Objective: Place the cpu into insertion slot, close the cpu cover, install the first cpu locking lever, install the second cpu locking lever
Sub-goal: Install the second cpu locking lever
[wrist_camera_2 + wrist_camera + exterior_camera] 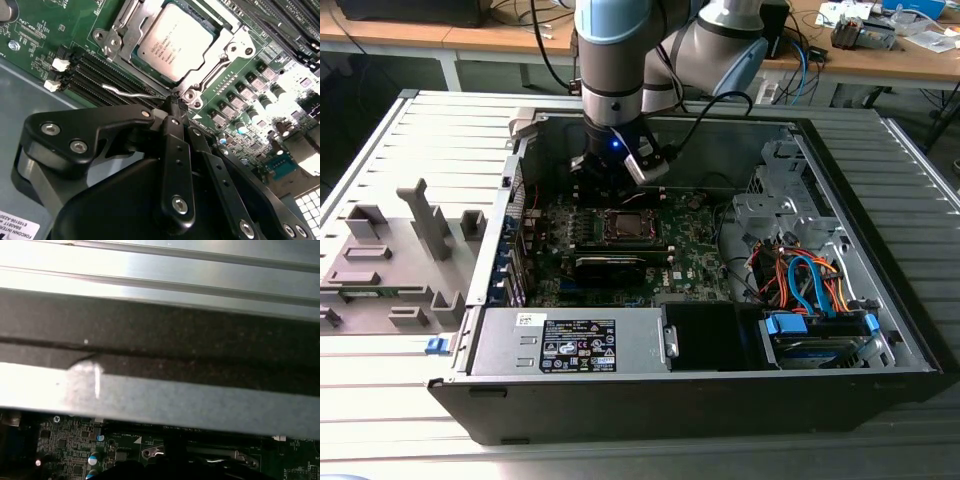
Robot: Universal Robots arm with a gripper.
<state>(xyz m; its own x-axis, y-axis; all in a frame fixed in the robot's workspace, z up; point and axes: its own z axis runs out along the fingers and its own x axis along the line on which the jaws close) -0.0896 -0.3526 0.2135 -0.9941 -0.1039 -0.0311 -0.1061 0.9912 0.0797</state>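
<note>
The cpu [175,45], silvery with a flat metal top, lies in the insertion slot [628,225] on the green board [45,30]. The cpu cover [235,47] is folded down around it, its window framing the chip. My gripper [175,102] is shut, with its black fingertips meeting at the socket's corner. A thin wire locking lever [127,92] sticks out sideways from that corner over the dark memory slots. I cannot tell whether the tips pinch the wire. In the exterior view the gripper [612,180] hangs just behind the socket inside the open computer case.
The case's metal wall [160,400] stands close beside the wrist. A grey power supply [570,342] lines the case's front. A drive bay with orange and blue cables [810,285] fills the exterior view's right. A grey parts fixture [390,260] lies outside on the left.
</note>
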